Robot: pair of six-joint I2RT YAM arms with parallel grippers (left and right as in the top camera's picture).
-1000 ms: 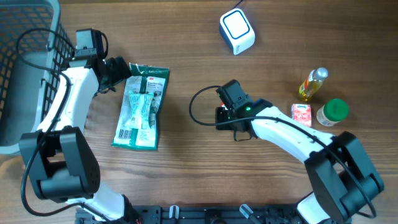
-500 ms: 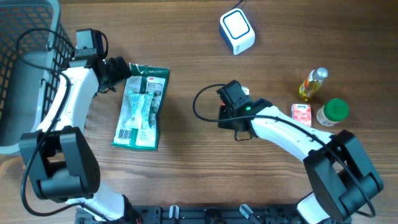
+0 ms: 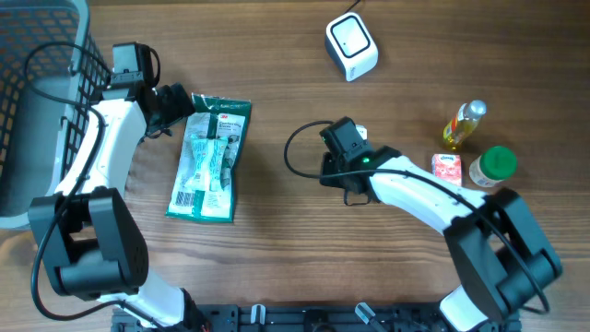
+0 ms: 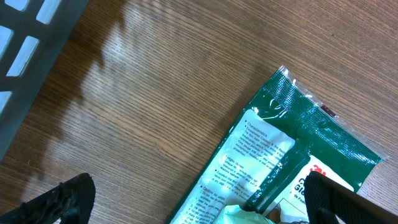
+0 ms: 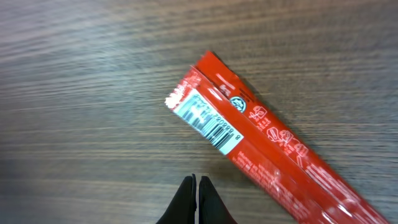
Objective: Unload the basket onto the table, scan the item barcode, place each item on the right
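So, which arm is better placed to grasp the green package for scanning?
Left. The left gripper is open and sits at the top edge of the green package. The right gripper is shut and farther off, over a red packet.

Left claw [image 3: 181, 111] hangs with jaws spread wide, while right claw [image 5: 198, 190] is pinched fully closed, holding nothing.

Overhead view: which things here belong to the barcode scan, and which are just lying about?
Job, likely: white scanner; green package at the open left gripper; red packet, barcode up, in front of the shut right gripper.
Lying about: wire basket; yellow bottle; pink carton; green-lidded jar.
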